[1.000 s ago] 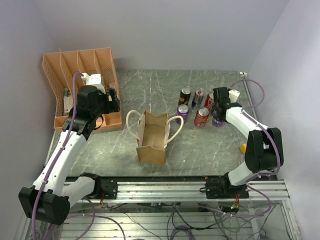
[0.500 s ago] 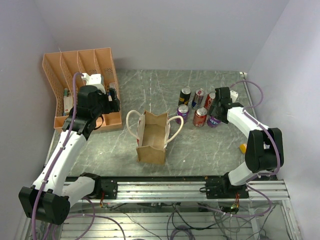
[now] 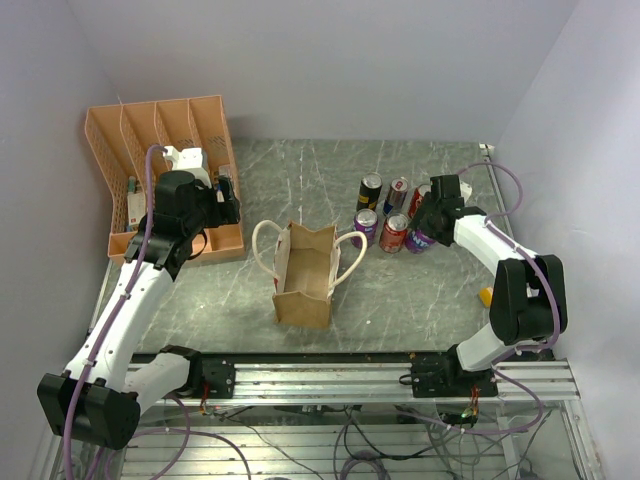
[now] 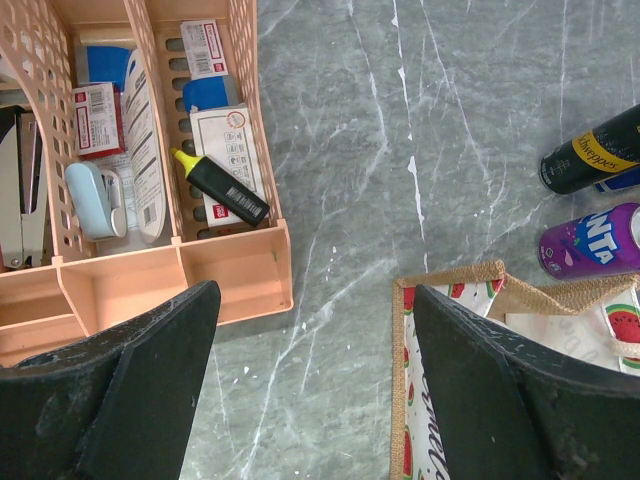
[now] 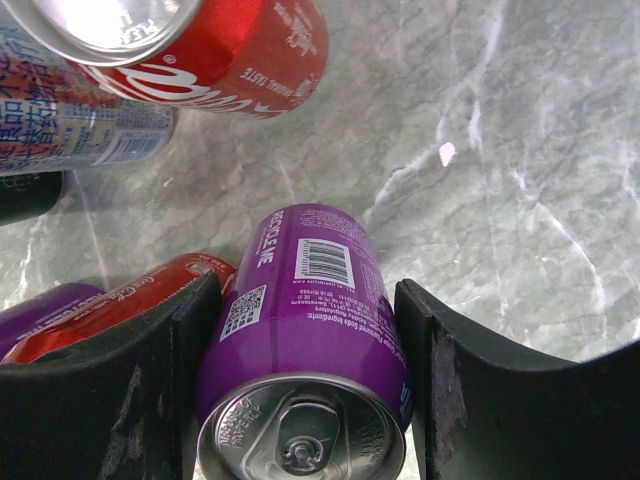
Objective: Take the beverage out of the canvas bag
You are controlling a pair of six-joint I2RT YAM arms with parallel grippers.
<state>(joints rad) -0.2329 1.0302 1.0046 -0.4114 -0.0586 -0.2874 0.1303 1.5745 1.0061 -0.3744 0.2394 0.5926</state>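
The brown bag (image 3: 300, 308) stands upright in the middle of the gray counter (image 3: 300, 170). Its top is open. Its two cream rope handles (image 3: 262, 245) hang out, one on each side. In the left wrist view, the inside of the bag has little watermelon pictures on it.

The right pincer (image 5: 305, 290) is clamped on a purple can (image 5: 300, 330). One black finger (image 5: 110, 400) is on each side of it. The can is tilted, with its silver top facing the camera. It is out of the bag and off to the right of it, well apart. I cannot tell if the can sits on the counter or is lifted a bit.

A red can (image 3: 392, 234) stands just beside the purple can, on the side nearer the bag. Another purple can (image 3: 365, 224) stands next to that one. Behind them are a black can (image 3: 370, 188), a silver can (image 3: 397, 190) and one more red can (image 5: 230, 50).

The left pincer (image 4: 312, 300) hangs over the counter between the orange rack (image 4: 230, 280) and the bag. Its fingers are wide apart with nothing between them.

The rack stands at the back left of the counter. It holds a yellow marker (image 4: 220, 185), a light blue stapler (image 4: 95, 200) and some small boxes.
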